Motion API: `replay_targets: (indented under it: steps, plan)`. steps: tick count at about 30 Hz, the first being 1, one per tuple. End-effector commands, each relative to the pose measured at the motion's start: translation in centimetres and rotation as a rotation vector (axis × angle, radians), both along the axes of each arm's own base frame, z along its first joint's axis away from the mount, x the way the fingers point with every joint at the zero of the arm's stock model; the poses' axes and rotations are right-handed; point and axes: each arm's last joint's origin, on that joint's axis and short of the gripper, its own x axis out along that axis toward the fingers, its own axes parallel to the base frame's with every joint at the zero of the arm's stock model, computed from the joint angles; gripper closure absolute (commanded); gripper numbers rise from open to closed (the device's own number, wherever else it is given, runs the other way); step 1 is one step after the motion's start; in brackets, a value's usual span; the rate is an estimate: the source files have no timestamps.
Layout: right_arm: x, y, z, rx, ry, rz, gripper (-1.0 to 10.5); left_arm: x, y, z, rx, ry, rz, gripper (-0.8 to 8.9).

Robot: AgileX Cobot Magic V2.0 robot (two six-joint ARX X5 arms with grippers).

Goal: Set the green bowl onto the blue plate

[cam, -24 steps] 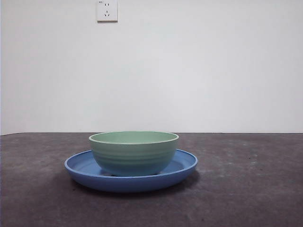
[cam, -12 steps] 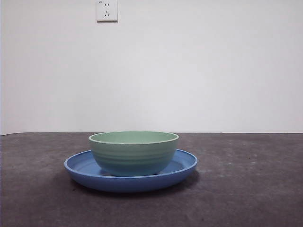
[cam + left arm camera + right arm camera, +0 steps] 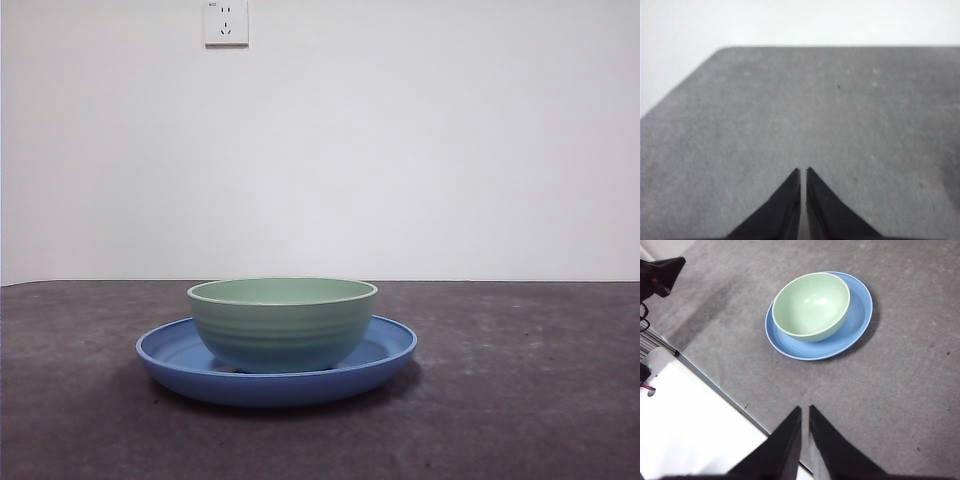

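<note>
The green bowl (image 3: 282,322) stands upright on the blue plate (image 3: 390,345), about at the plate's middle in the front view. Both also show in the right wrist view, the bowl (image 3: 811,305) resting in the plate (image 3: 857,315). My right gripper (image 3: 805,412) is shut and empty, high above the table and well apart from the bowl. My left gripper (image 3: 803,173) is shut and empty over bare grey table, with bowl and plate out of its view. Neither arm shows in the front view.
The grey table (image 3: 520,400) ends at a white wall with a socket (image 3: 226,22). In the right wrist view the table's edge (image 3: 720,390) runs close by, and the other arm's black tip (image 3: 662,272) shows at a corner.
</note>
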Motion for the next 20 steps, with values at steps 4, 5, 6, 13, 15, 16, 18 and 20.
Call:
replay_targets:
  steps: [4,5,6,13,15,16,18,20]
  plan:
    - [0.02,0.15,0.19,0.014,0.001,0.001,9.2,0.15,0.06,-0.84,0.001,0.017,0.021,7.94]
    - [0.02,0.15,0.2,0.014,0.001,0.001,9.2,0.15,0.07,-0.84,0.001,0.017,0.025,7.94]
    - [0.02,0.15,0.2,0.014,0.001,0.001,9.2,0.15,0.07,-0.84,0.001,0.017,0.025,7.94]
    - [0.02,0.15,0.2,0.014,0.001,0.001,9.2,0.15,0.08,-0.84,0.002,0.017,0.028,7.94]
    - [0.02,0.15,0.2,0.014,0.001,0.001,9.2,0.15,0.08,-0.84,0.002,0.017,0.029,7.94]
    - [0.02,0.15,0.2,0.014,0.001,0.001,9.2,0.15,0.08,-0.83,0.002,0.016,0.03,7.94]
    - [0.02,0.15,0.2,0.014,0.001,0.001,9.2,0.15,0.08,-0.83,0.002,0.016,0.029,7.94]
    - [0.02,0.15,0.2,0.014,0.001,0.001,9.2,0.15,0.06,-0.83,0.002,0.016,0.028,7.94]
